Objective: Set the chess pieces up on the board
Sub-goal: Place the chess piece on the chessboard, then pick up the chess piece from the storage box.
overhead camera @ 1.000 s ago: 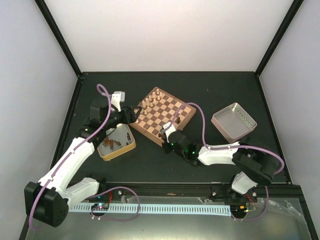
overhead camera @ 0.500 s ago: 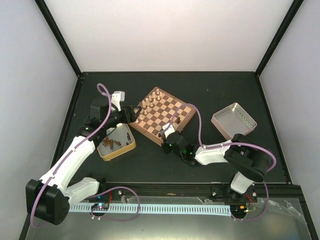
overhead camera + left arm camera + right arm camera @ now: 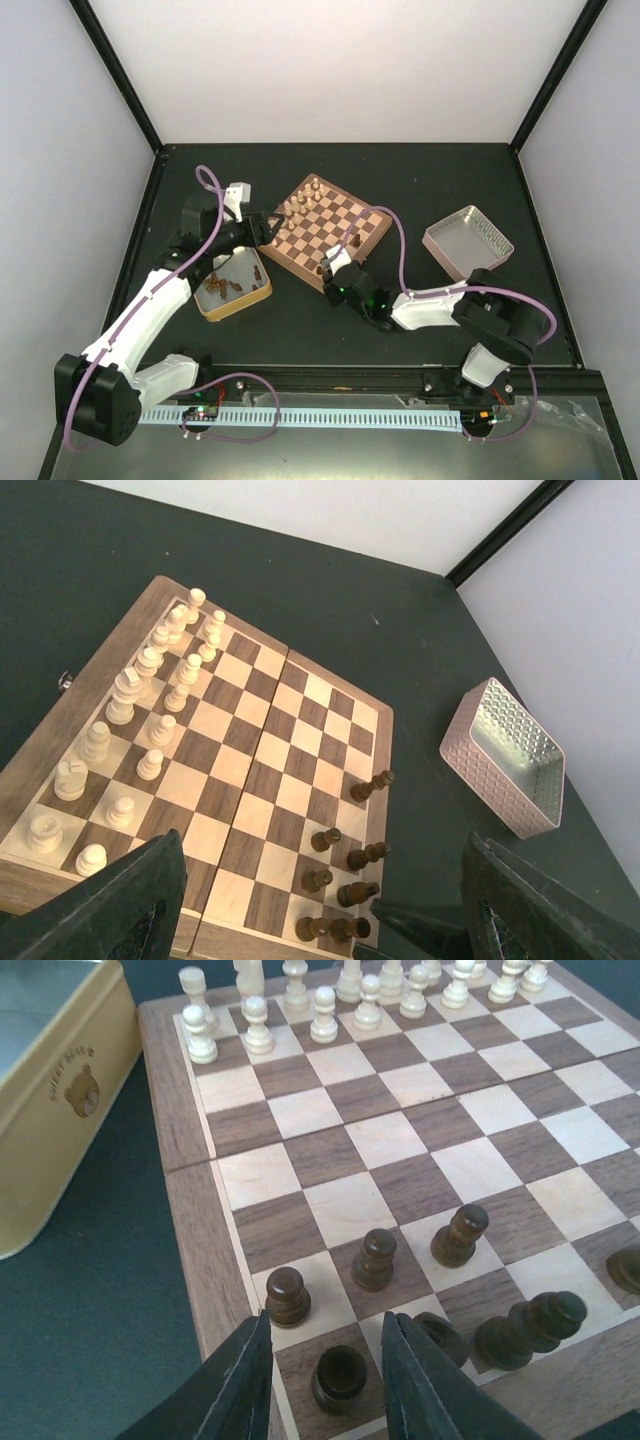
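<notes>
The board (image 3: 292, 270) lies at the table's middle, with cream chessmen (image 3: 140, 680) along its far-left side. Several dark chess pieces (image 3: 355, 892) stand at its near corner. In the right wrist view a dark rook (image 3: 339, 1378) stands on the corner square beside three dark pawns (image 3: 373, 1258). My right gripper (image 3: 324, 1316) is open, one finger on each side of that rook, with a gap on both sides. My left gripper (image 3: 322, 912) hovers open over the board's left edge (image 3: 270, 228), holding nothing. More dark pieces (image 3: 220, 285) lie in the gold tin.
A gold tin tray (image 3: 250, 297) sits left of the board, close to its rim (image 3: 50, 1080). A pink metal tray (image 3: 467, 243) stands to the right (image 3: 510, 755). Purple cables loop over both arms. White walls frame the table.
My right gripper's jaws have parted and let go of the dark rook, which now stands on the corner square. The left arm has barely moved.
</notes>
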Robot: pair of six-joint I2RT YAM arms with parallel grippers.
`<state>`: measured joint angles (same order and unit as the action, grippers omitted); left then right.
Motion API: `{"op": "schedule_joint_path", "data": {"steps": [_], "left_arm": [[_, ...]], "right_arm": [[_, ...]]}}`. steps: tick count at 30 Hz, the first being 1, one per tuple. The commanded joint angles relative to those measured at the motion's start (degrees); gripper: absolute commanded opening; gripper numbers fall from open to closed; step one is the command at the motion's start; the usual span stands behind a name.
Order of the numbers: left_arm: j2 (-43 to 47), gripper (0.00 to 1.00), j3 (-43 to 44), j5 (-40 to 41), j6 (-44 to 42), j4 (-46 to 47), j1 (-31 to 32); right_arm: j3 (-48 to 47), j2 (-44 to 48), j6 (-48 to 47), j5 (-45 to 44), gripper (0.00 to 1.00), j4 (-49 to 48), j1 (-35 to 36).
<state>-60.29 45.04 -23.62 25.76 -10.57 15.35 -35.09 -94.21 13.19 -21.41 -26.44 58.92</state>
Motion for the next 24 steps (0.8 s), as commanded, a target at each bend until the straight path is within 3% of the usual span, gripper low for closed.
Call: {"op": "schedule_joint_path", "data": {"steps": [1, 9, 18, 24], "left_arm": [[-0.4, 0.77, 0.6, -1.7, 0.5, 0.9, -0.7], [0.7, 0.77, 0.7, 0.0, 0.9, -1.4, -1.4], [1.9, 0.77, -0.2, 22.7, 5.3, -18.9, -2.9], [0.1, 0.74, -3.4, 28.0, 7.3, -28.0, -5.9]], "right_arm": [[0.3, 4.9, 2.6, 0.4, 0.31, 0.8, 0.4], [-1.5, 15.3, 10.5, 1.4, 0.32, 12.0, -1.4], [-7.5, 20.6, 19.4, 3.3, 0.36, 28.1, -6.2], [-8.6, 20.5, 21.9, 5.7, 0.37, 31.2, -8.0]]}}
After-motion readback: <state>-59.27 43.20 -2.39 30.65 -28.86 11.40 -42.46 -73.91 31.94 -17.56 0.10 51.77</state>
